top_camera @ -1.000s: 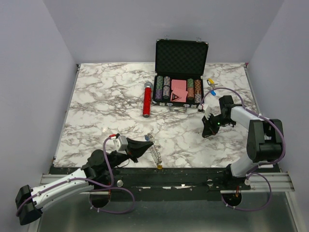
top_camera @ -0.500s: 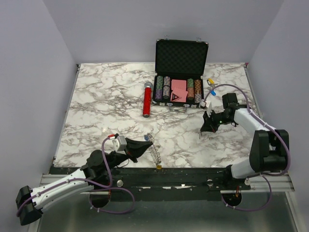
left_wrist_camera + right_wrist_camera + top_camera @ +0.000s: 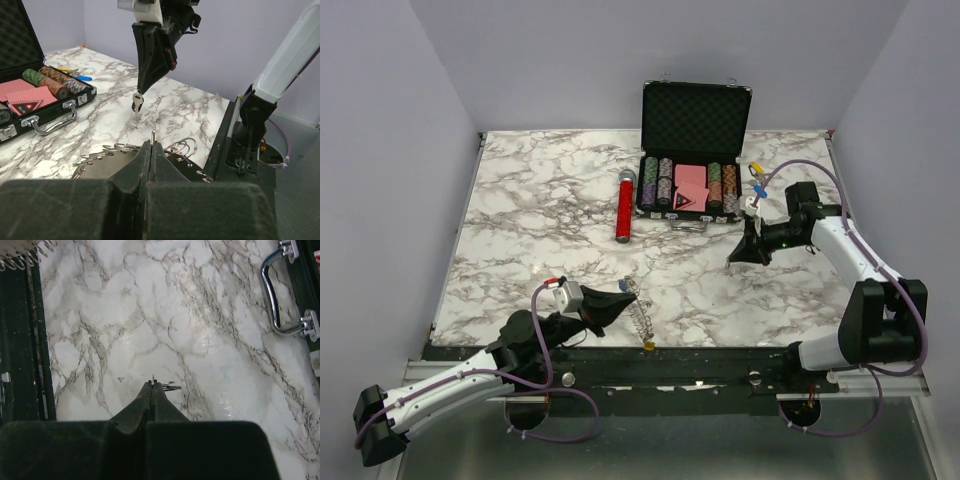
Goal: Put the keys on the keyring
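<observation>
At the near edge, our left gripper (image 3: pixel 151 146) stayed closed tight on the wire of the keyring (image 3: pixel 182 148) and had not moved. Farther out, the right gripper (image 3: pixel 138 91), also fully closed, pinched a bunch of keys that hung from its tip, and it had shifted a little toward the left. We judged that the carry to the ring had only begun, since the two were still well apart.

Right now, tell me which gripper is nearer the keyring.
Left. The left gripper sits right at the keyring, shut on its wire. The right gripper hangs well apart, farther back and to the right, shut on a bunch of keys.
</observation>
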Controlling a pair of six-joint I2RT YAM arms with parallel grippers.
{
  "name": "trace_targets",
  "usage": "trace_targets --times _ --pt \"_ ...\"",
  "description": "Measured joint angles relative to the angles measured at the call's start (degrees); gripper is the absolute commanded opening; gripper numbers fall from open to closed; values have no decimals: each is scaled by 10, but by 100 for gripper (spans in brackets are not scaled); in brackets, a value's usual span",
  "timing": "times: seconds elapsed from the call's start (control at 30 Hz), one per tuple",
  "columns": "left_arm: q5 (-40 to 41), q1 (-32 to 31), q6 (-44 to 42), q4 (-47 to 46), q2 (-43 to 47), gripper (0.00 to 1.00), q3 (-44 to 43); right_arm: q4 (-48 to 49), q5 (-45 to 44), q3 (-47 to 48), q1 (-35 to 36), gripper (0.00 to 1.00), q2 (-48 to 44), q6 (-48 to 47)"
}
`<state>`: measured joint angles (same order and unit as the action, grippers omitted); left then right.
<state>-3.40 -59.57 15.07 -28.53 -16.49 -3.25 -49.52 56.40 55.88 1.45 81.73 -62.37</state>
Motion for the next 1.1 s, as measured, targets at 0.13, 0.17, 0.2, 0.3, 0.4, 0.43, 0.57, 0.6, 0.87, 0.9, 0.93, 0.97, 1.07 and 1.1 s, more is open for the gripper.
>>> trace_targets --times 0.13,0.17,0.2,0.3,0.4,0.43,0.57,0.6,0.87,0.9,0.93,0.97,1.07,1.1 --pt "0 2 0 0 0 0 0 -45 33 24 7 1 0 -51" --pt "0 2 0 0 0 0 0 -55 37 28 11 1 0 -62" --pt "0 2 0 0 0 0 0 -64 41 32 17 1 0 -70" --pt "0 2 0 -1 0 0 0 -82 49 39 42 1 0 -87" --pt "0 2 -2 -1 -3 0 0 -90 51 40 73 1 0 -94" --pt "0 2 -3 -2 -5 0 0 -90 53 40 84 1 -1 -94" --pt "0 3 -7 -6 -12 0 0 -88 56 40 134 1 -10 -90" --pt "-1 3 -8 -7 -14 0 0 -87 56 40 147 1 -12 -89" --pt "-4 3 -22 -11 -14 0 0 -87 59 40 213 1 -16 -78" --pt "-5 3 -23 -12 -14 0 0 -90 60 40 218 1 -16 -81" --pt "-5 3 -26 -15 -14 0 0 -95 61 41 222 1 -16 -85" --pt "-6 3 -29 -18 -14 0 0 -102 64 43 226 1 -16 -93" --pt "-10 3 -37 -27 -15 0 0 -123 76 52 234 1 -16 -119" --pt "-12 3 -40 -31 -17 0 0 -130 81 56 236 1 -15 -128"
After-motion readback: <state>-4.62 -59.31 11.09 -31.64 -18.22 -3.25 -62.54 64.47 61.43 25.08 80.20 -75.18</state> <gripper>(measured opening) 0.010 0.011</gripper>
